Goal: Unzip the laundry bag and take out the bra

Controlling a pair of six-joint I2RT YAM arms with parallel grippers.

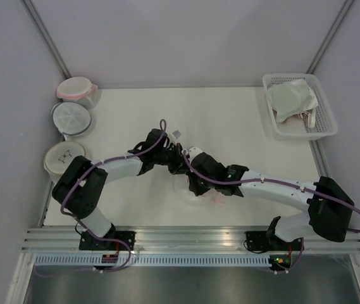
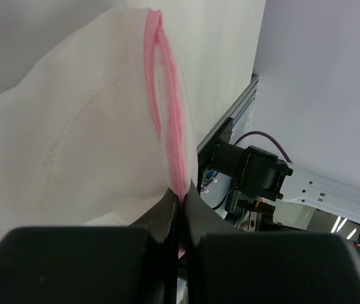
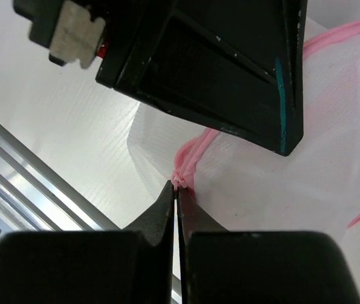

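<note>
The laundry bag (image 1: 200, 195), white mesh with a pink zipper rim, lies at the middle of the table under both grippers. My left gripper (image 2: 181, 193) is shut on the pink rim (image 2: 170, 120), with the mesh (image 2: 72, 126) bulging to its left. My right gripper (image 3: 178, 187) is shut on the small pink zipper pull (image 3: 178, 180) at the end of the zipper; the bag's mesh (image 3: 319, 152) spreads to the right. In the top view the left gripper (image 1: 177, 154) and the right gripper (image 1: 193, 183) meet over the bag. The left gripper's body (image 3: 217, 63) hangs just above. The bra is hidden.
Three round mesh pouches line the left edge: pink-rimmed (image 1: 75, 88), blue-rimmed (image 1: 72, 118), tan-rimmed (image 1: 63, 158). A white basket (image 1: 327, 126) at the back right holds a pale greenish-white cloth (image 1: 291, 98). An aluminium rail (image 1: 186, 235) runs along the table's near edge.
</note>
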